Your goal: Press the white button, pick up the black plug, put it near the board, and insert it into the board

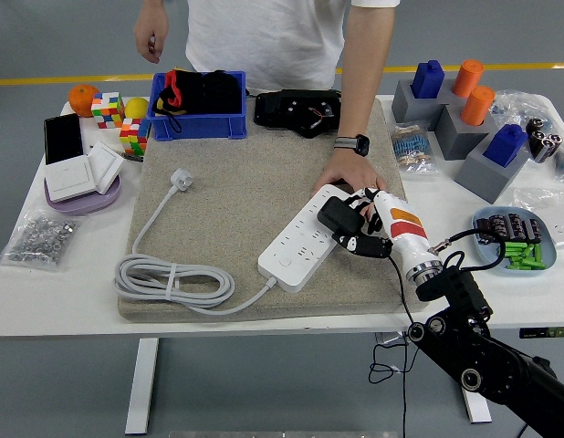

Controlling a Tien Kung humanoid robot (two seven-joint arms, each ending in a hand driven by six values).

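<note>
Right hand [362, 228]: fingers closed on black plug [335, 217], held directly over right end of white board [305, 237], whose long axis ran lower-left to upper-right on desk [63, 283]; person's hand [349, 172] steadied board's far end

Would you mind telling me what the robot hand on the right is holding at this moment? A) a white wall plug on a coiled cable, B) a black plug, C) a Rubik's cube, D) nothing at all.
B: the right robot hand has its fingers closed around the black plug, holding it over the far end of the white power strip, which a person's hand steadies.
</note>
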